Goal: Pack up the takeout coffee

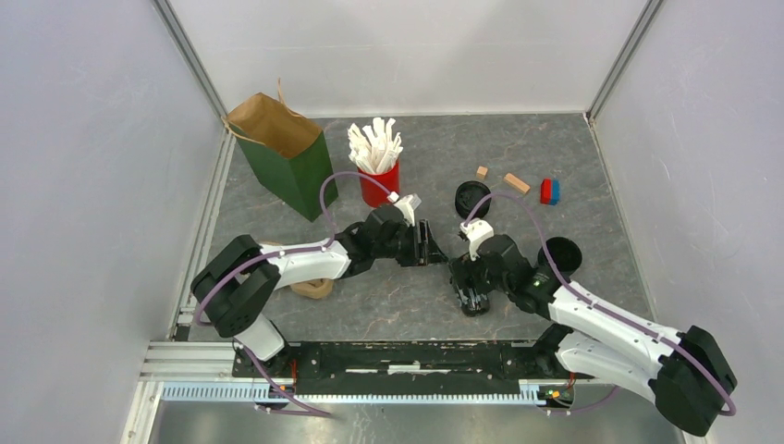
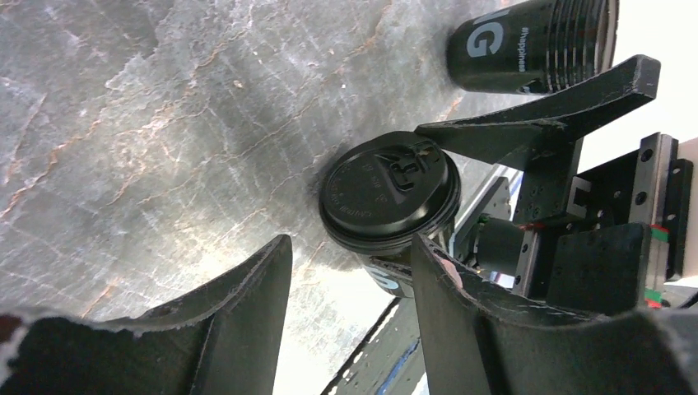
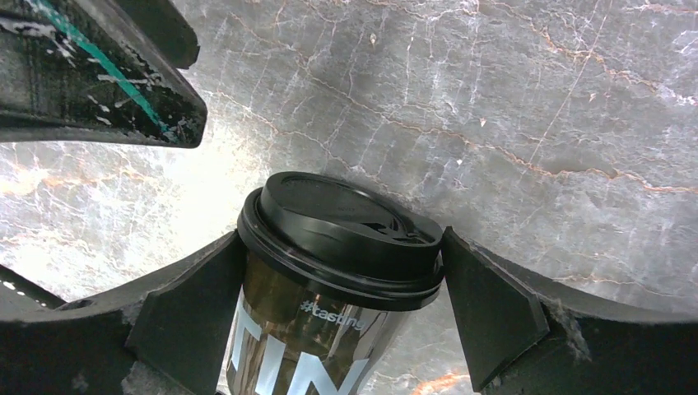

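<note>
Lower centre of the top view: the takeout coffee (image 3: 317, 329), a black cup with white lettering and its black lid on, is between the fingers of my right gripper (image 3: 342, 247). In the right wrist view both fingers (image 3: 494, 304) are either side of it at the lid rim, still closing, so I don't call it gripped yet. Can't tell if its base is on the table (image 1: 573, 148) or lifted.

My left gripper (image 1: 431, 246) is just left of it, tips pointing at the cup. Its fingers (image 2: 247, 313) are apart with nothing between them, and the lid faces that camera just past the tips.

A second black cup (image 1: 561, 254), no lid, stands right of the right wrist, apart from it. A loose black lid (image 1: 471, 197) lies flat above the grippers.

Upper left: green paper bag (image 1: 291, 162), top open, with the red cup of white sticks (image 1: 379, 183) just right of it. Upper right: two wooden blocks (image 1: 516, 183) and a red-and-blue block (image 1: 549, 191). A brown ring (image 1: 312, 288) shows by the left forearm.
</note>
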`<state>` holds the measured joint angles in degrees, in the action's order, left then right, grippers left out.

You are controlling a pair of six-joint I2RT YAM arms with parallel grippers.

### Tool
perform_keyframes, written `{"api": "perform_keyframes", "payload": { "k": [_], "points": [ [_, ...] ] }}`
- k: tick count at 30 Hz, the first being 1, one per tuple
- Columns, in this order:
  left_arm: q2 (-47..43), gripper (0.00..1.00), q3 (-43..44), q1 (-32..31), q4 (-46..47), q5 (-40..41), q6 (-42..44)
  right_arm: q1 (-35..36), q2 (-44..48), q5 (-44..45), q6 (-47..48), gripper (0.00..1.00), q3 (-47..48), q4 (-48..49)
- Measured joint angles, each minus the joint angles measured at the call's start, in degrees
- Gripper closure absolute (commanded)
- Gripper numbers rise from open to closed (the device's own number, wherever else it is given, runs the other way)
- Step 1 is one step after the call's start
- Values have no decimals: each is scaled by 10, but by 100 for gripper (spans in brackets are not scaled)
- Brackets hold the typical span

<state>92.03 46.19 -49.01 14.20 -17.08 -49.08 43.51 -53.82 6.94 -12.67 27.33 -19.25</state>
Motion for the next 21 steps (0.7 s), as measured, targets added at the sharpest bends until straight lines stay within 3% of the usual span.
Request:
{"api": "perform_keyframes", "payload": {
  "k": [8,21],
  "points": [
    [-8,38,1,0,-43,18,13,3,13,-6,-34,13,-29,36],
    [-83,34,1,0,-115,20,13,4,71,-47,3,18,-82,109]
  ]
}}
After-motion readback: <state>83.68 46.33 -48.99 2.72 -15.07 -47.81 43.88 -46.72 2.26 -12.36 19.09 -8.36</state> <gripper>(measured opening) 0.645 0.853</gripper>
